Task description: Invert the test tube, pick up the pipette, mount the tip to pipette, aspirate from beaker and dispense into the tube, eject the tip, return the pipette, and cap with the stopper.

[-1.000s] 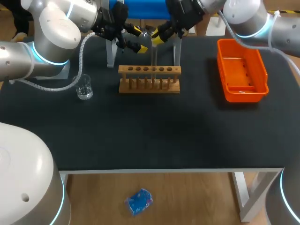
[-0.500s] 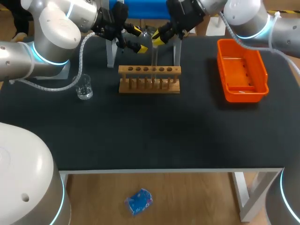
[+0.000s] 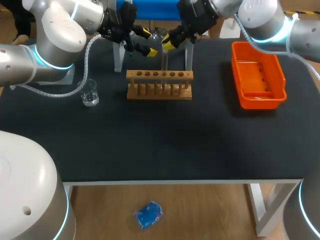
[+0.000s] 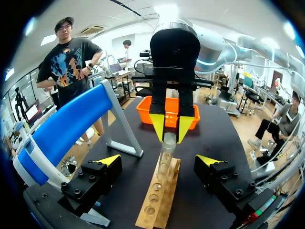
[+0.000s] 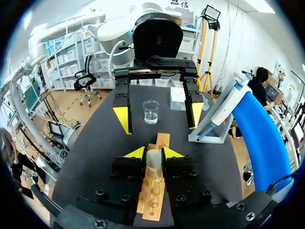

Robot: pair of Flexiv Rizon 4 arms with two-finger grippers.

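Test tube is held upright in the upper middle of the head view, clamped near its top between the yellow tips of the right gripper, directly over the wooden rack. Whether its lower end sits in a hole cannot be told. In the right wrist view both fingers are seen pressed against the tube from two sides. Just left of the tube the left gripper is spread wide, nothing held. At frame left a beaker is stood, well apart from the rack; at upper right an orange tray is placed on the black table
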